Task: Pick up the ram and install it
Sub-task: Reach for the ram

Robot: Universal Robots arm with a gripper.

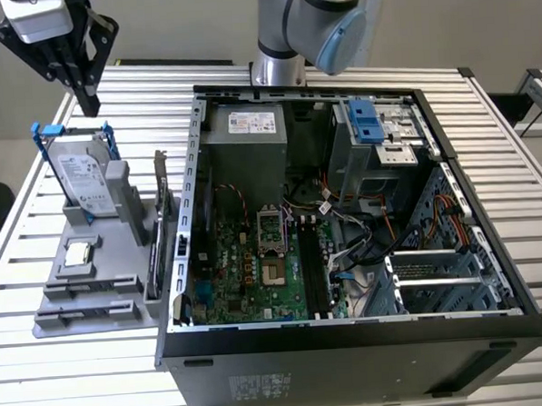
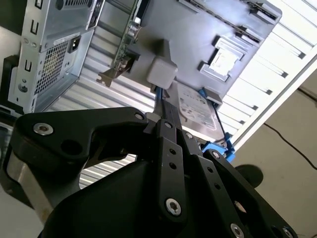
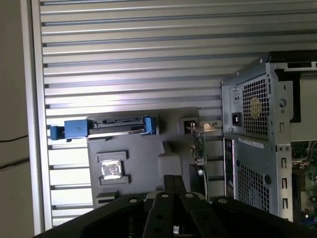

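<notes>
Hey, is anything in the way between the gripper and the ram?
Nothing visible. The gripper hangs up by the hard drive; the ram stands open from above, with the expansion card close beside it.

Robot lab: slatted bench (image 1: 517, 183), opened computer (image 1: 352, 362)

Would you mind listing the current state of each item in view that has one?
gripper: shut, empty, in the air over the gray holder.
hard drive: standing upright in the holder.
ram: on edge in the holder, not gripped.
expansion card: on edge in the holder.
processor chip: lying flat in the holder.
computer case: side open, motherboard exposed.
</notes>
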